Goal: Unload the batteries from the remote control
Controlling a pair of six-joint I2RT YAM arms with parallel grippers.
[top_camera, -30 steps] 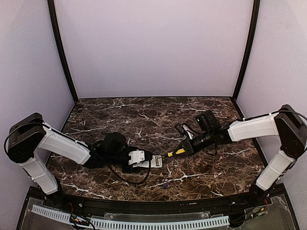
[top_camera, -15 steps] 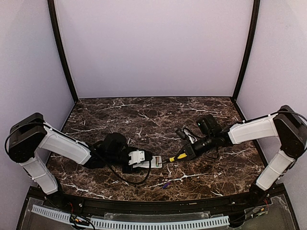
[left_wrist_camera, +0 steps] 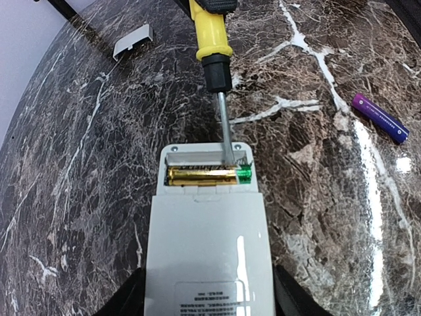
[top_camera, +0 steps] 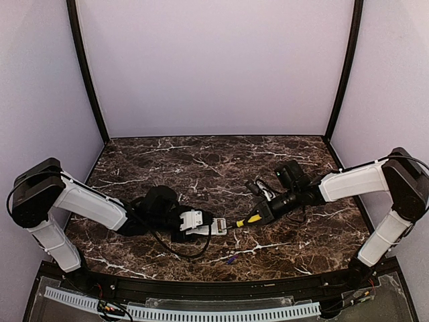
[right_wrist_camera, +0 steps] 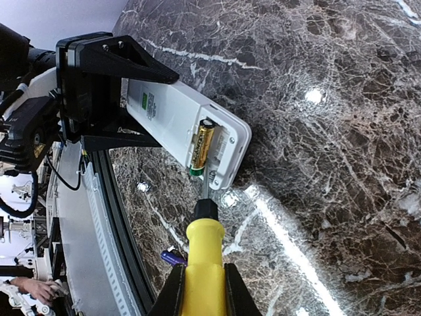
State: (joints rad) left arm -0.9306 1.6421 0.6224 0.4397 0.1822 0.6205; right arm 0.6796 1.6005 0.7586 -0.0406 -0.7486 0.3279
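Left gripper (top_camera: 193,224) clamps the white remote control (left_wrist_camera: 207,243) by its sides, back up, compartment open. One gold battery (left_wrist_camera: 207,175) w/ green end lies inside. A purple battery (left_wrist_camera: 379,118) lies loose on the marble table (left_wrist_camera: 79,164) nearby. Right gripper (right_wrist_camera: 204,293) is closed on a yellow-handled screwdriver (left_wrist_camera: 214,39), tip in the compartment by the battery's green end. Small white cover (left_wrist_camera: 133,41) lies well apart.
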